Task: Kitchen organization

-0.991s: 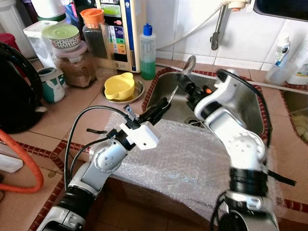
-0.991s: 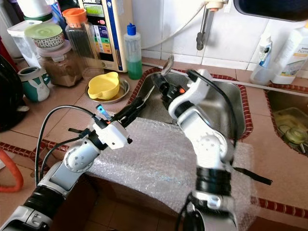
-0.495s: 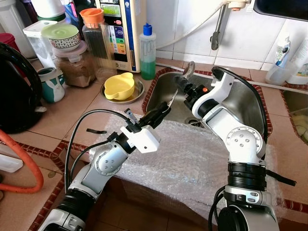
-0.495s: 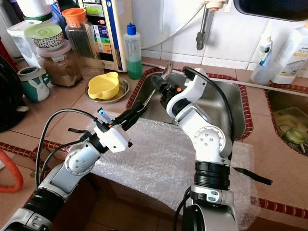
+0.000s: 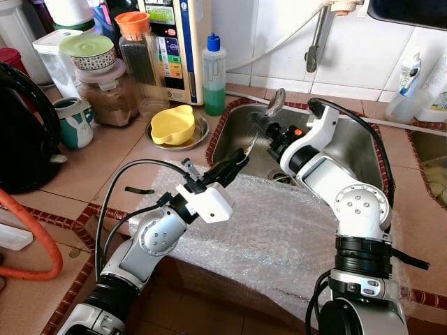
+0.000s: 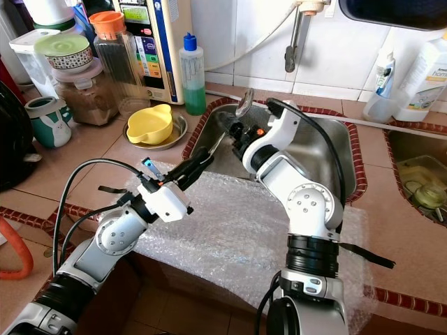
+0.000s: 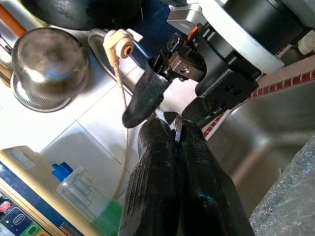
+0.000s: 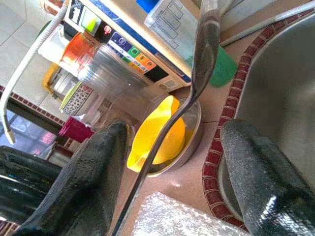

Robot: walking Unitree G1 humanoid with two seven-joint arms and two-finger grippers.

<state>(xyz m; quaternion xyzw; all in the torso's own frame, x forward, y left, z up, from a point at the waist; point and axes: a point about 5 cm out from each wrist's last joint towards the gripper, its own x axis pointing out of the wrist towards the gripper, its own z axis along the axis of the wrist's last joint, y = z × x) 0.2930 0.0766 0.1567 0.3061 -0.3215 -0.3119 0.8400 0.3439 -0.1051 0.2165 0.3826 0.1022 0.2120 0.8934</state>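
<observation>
A tiled kitchen table [image 5: 126, 150] with red-brown edging runs across the frame, with a stainless-steel sink [image 5: 363, 150] sunk into it at upper centre and a sheet of clear bubble wrap [image 5: 279, 230] spread over the front edge.

The task's thing, a long silver metal spoon [image 5: 271, 110], is seen above the near-left corner of the sink. Its long axis runs diagonally: the bowl points up toward the wall tiles at upper centre, and the thin handle slants down and left.

The handle's lower end is pinched by the left end effector [image 5: 241, 160], whose black fingers are closed narrowly on it; in the left wrist view the metal strip is caught between the two pads [image 7: 194, 147].

The right end effector [image 5: 269, 129] is placed around the spoon's upper part, just below the bowl. Its fingers [image 8: 93, 182] are spread wide, one on each side of the shaft, and neither appears to touch it. The spoon thus lies between the right fingers and passes straight through that gap.

A handover is judged to be in progress, and the right end effector is the nearer to the bowl end. A yellow plastic bowl in a steel dish [image 5: 174, 125] sits at centre left, near the sink rim.
</observation>
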